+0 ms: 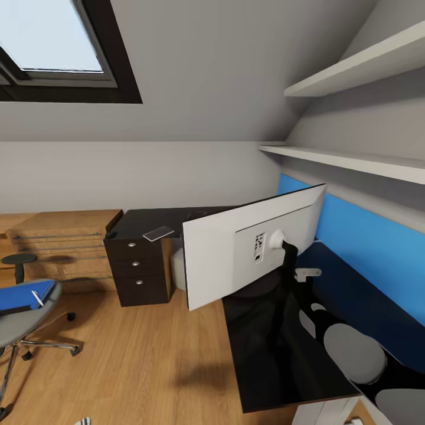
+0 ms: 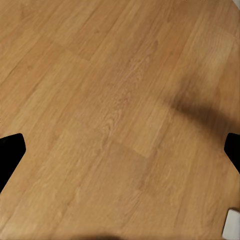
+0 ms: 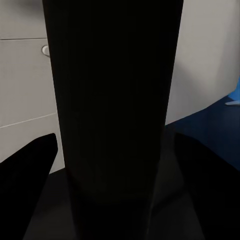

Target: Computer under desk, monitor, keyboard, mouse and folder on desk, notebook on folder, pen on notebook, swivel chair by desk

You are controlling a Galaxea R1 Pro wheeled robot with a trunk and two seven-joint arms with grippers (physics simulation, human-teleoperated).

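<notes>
Head view: the monitor (image 1: 236,254) stands on the black table (image 1: 277,360), its pale grey-white back facing the camera, its black curved stand (image 1: 289,260) on the table top.
Table: L-shaped; one run lies along the blue wall panel (image 1: 366,236), the other ends in three dark drawers (image 1: 137,265) with round silver knobs.
Notebook: a small pale pad (image 1: 158,234) lies on the table above the drawers.
Mouse: a small dark rounded object (image 1: 111,235) sits at the table corner just beside the wooden drawer chest (image 1: 65,245).
Swivel chair: the grey seat (image 1: 26,310) stands on the wood floor (image 1: 136,366), well apart from the table.
Folder: the bright blue folder (image 1: 23,295) lies on the chair seat, with a thin white pen (image 1: 38,298) on it.
Left wrist view: the two dark fingers (image 2: 10,152) show at opposite edges, spread wide over bare floor, holding nothing.
Right wrist view: the black stand column (image 3: 112,100) is close in front, with dark fingers (image 3: 25,175) to either side of it; whether they grip it cannot be told.
</notes>
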